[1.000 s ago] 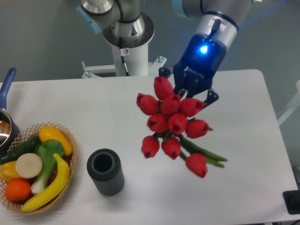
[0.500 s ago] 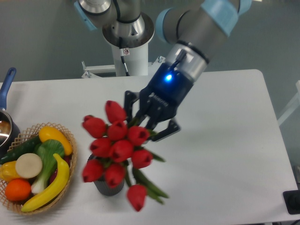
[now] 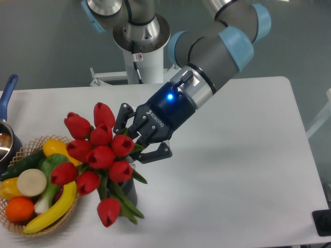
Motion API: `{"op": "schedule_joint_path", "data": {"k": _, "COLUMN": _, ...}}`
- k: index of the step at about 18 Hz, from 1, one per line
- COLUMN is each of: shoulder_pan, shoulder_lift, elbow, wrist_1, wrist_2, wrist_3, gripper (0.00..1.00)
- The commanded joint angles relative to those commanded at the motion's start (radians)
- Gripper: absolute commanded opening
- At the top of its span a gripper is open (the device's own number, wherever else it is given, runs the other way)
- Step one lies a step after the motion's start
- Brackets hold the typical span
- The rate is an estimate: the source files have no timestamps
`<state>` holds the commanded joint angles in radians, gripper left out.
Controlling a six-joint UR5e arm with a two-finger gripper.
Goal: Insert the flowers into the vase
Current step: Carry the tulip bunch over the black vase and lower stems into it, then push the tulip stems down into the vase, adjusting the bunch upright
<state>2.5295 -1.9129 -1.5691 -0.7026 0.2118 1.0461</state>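
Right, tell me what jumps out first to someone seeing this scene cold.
The flowers, a bunch of glossy red tulip buds, dominate the left-centre, held in the blue-lit end effector and hiding nearly all of the dark vase beneath them. At the left edge sits a wicker basket full of bright plastic fruit and vegetables.

My view, by colour: flowers [image 3: 98, 155], glossy red buds, green stems and leaves. Hand [image 3: 135, 138], black fingers, dark blue body with a lit blue light. Desk [image 3: 248, 170], white. Left of the flowers, tan wicker basket [image 3: 75, 155] holding yellow, green, orange fruit.
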Motion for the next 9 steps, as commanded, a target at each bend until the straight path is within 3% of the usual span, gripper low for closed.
{"op": "schedule_joint_path", "data": {"k": 3, "shoulder_pan": 0.003, "shoulder_lift": 0.008, "elbow": -0.037, "wrist_1": 0.0, "wrist_2": -0.041, "wrist_3": 0.038, "gripper": 0.18}}
{"op": "schedule_joint_path", "data": {"k": 9, "shoulder_pan": 0.003, "shoulder_lift": -0.023, "elbow": -0.035, "wrist_1": 0.0, "wrist_2": -0.115, "wrist_3": 0.065, "gripper": 0.18}}
